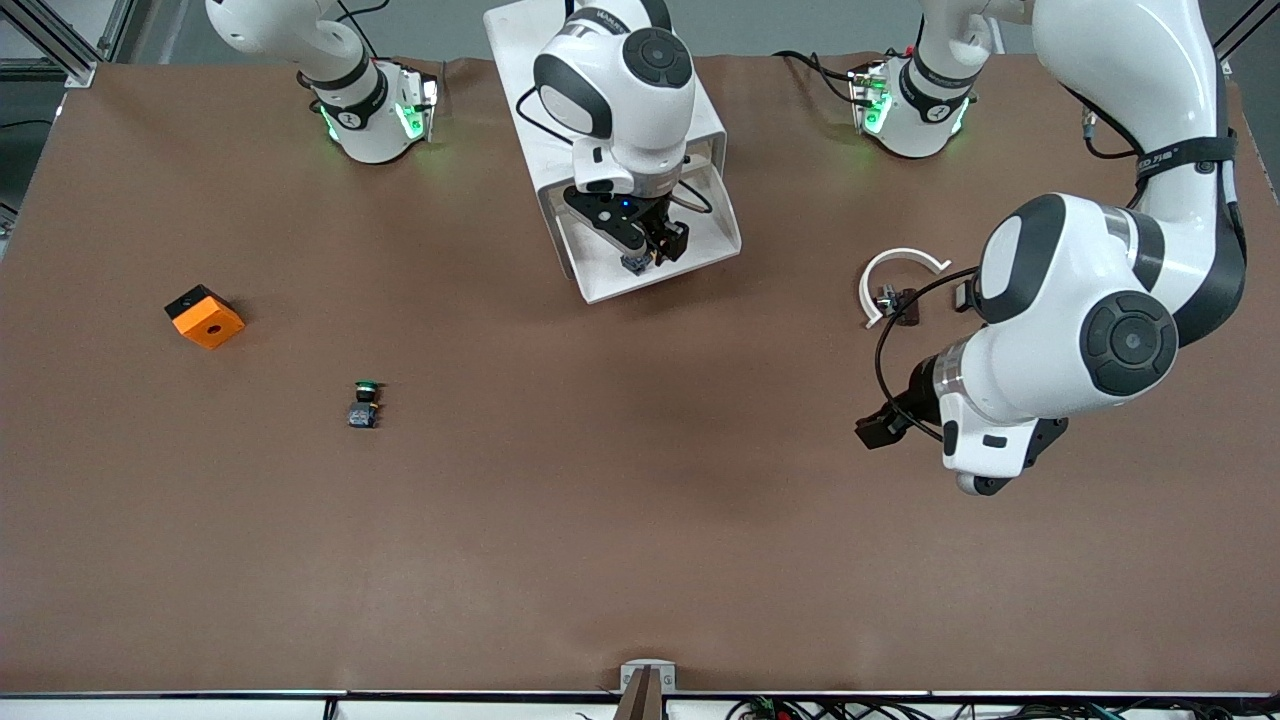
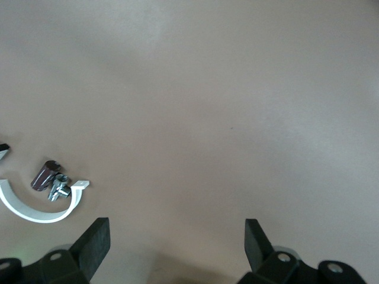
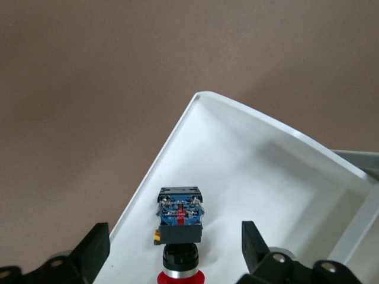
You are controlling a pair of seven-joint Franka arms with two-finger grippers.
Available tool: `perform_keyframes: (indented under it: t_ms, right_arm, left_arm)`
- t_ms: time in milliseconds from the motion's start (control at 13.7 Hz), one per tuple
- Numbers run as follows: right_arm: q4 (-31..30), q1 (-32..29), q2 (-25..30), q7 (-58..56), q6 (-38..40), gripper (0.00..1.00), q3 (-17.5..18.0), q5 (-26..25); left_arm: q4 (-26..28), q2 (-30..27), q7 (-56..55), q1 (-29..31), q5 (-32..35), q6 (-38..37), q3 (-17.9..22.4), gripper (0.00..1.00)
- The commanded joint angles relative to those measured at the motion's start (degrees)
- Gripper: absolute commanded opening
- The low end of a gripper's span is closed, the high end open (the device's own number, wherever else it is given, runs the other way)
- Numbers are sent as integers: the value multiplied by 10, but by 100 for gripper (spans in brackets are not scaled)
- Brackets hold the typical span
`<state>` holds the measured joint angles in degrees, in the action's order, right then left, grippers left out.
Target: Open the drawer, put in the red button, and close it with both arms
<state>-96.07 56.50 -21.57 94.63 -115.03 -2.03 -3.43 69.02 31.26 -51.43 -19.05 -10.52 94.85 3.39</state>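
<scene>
The drawer (image 1: 712,232) stands pulled out of the white cabinet (image 1: 520,60), toward the front camera. The red button (image 1: 636,263) lies on its side on the drawer's floor (image 3: 260,171), near the front rim. In the right wrist view the red button (image 3: 179,228) shows its blue-and-black body and red cap. My right gripper (image 1: 648,250) hangs just over the button, open, with its fingers (image 3: 95,245) wide apart on either side and not touching it. My left gripper (image 1: 880,428) is open and empty over bare table toward the left arm's end; it also shows in the left wrist view (image 2: 176,234).
A green-capped button (image 1: 366,400) and an orange cube (image 1: 204,317) lie toward the right arm's end of the table. A white arc-shaped piece (image 1: 900,275) with small metal parts (image 2: 52,180) lies near the left arm. The brown table (image 1: 640,520) stretches toward the front camera.
</scene>
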Motion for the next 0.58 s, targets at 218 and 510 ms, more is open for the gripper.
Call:
perform_keyframes:
  t_ms: [218, 510]
  right_arm:
    - [41, -64, 31, -120, 84, 100, -7, -10]
    - [45, -165, 86, -288, 141, 100, -6, -2]
  left_arm:
    - [43, -1, 12, -48, 15, 77, -8, 100]
    - [97, -4, 31, -89, 18, 132, -12, 100]
